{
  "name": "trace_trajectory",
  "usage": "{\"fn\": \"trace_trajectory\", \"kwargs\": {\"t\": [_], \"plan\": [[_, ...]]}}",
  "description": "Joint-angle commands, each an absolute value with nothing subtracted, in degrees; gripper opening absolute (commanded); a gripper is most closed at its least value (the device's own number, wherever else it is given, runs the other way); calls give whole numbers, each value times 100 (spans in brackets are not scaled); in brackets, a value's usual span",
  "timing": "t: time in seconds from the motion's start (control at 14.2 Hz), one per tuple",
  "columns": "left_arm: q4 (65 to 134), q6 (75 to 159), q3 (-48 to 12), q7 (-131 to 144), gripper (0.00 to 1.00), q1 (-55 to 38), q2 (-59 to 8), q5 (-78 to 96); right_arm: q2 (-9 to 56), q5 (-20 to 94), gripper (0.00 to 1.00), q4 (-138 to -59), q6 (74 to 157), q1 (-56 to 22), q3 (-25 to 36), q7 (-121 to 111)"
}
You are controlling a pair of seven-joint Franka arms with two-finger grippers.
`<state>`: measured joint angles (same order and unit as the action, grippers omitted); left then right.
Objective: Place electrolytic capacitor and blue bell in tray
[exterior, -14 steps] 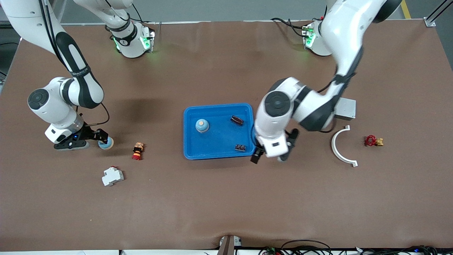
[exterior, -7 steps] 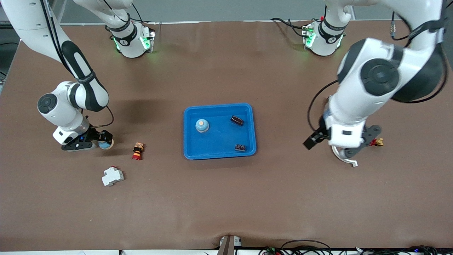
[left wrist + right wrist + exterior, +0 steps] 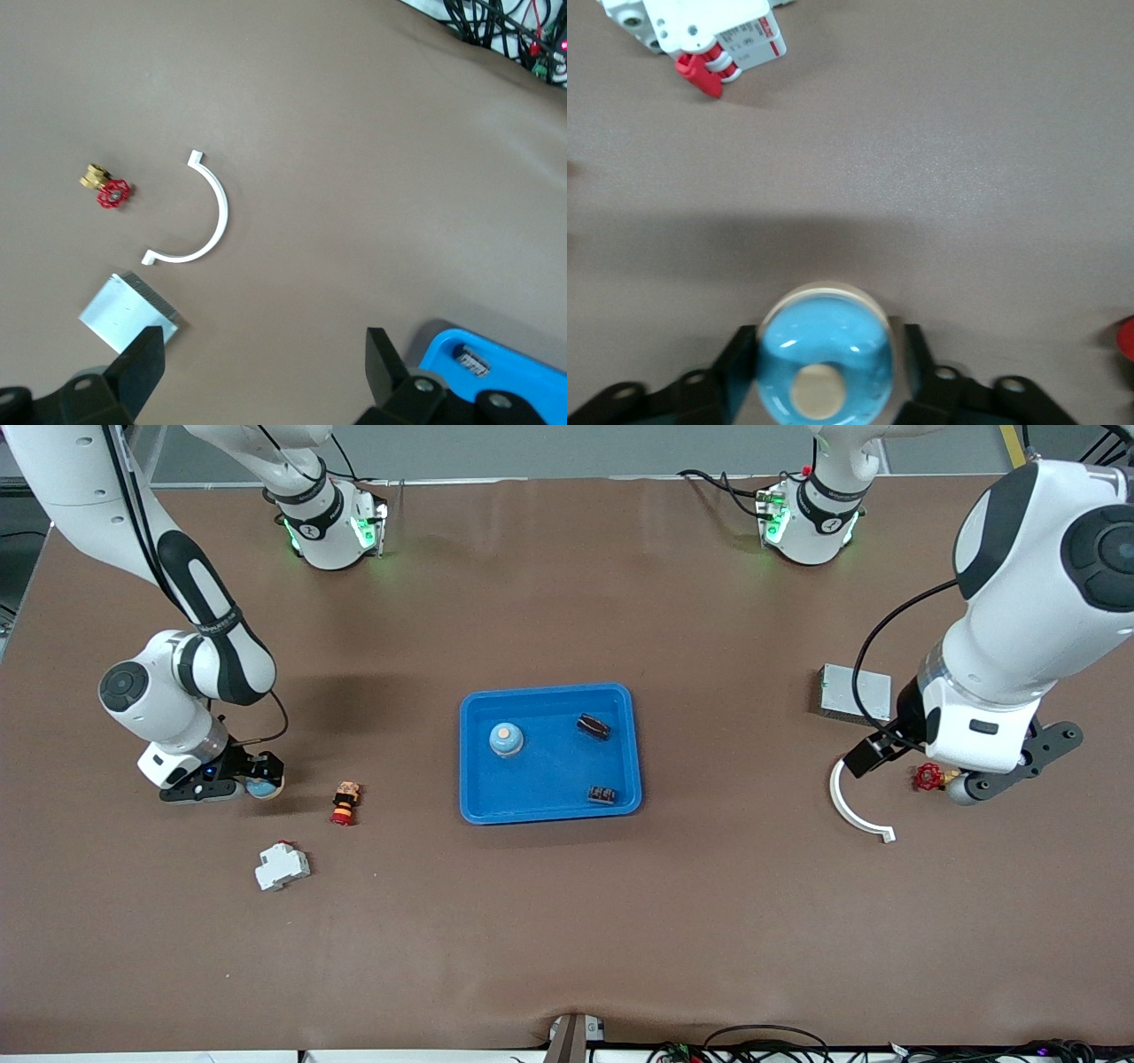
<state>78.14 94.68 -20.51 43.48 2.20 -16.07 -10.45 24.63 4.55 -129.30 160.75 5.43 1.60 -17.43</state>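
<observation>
The bright blue tray (image 3: 549, 810) sits mid-table. In it are a blue bell (image 3: 506, 739), a dark cylinder with a red band that looks like the electrolytic capacitor (image 3: 594, 726), and a small black component (image 3: 602, 794). A second blue bell (image 3: 266, 785) stands on the table toward the right arm's end. My right gripper (image 3: 255, 781) is closing around it, and in the right wrist view a finger (image 3: 740, 363) is on each side of the bell (image 3: 824, 354). My left gripper (image 3: 912, 778) hangs open over the table near the red valve, with nothing between its fingertips (image 3: 142, 363).
A red-and-black push button (image 3: 345, 803) and a white circuit breaker (image 3: 282, 866) lie near the bell at the right gripper. Toward the left arm's end are a white curved bracket (image 3: 852, 808), a red valve (image 3: 927, 777) and a grey metal box (image 3: 855, 693). The tray corner (image 3: 523, 381) shows in the left wrist view.
The left arm has swung from the tray's edge out toward its own end of the table. The right gripper's fingers have closed in on the bell.
</observation>
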Motion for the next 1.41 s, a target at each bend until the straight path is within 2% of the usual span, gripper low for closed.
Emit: {"fn": "trace_trajectory", "kwargs": {"t": [0.0,0.07,0.21,0.49,0.7,0.92,1.2,1.34], "plan": [[8278,9378,-1751,3423,100,334,-925,-801,2452,589,16,-12981,16102,562,88,-1837],[8497,9387,-1453,3019,100,273,-644,-556,2417,598,0,-12981,16067,545,79,-1776],[8832,9378,-855,2245,100,53,-213,-370,2251,606,0,-12955,15752,545,-61,-1671],[8964,8948,-195,1276,100,-298,227,-360,1556,589,0,-12473,14076,134,-510,-22],[8912,8851,-185,1187,100,-264,246,-352,1547,571,0,-11946,13519,-481,-501,1060],[8860,8859,-176,1204,100,-264,185,-72,1687,501,0,-11436,13395,-1088,-492,2141],[8851,8851,-158,1187,100,-185,167,-70,2441,20,0,-10558,13237,-1748,-475,3669],[8833,8851,-158,1169,100,-167,158,-70,2907,-350,0,-9865,12756,-2081,-475,4470]]}}
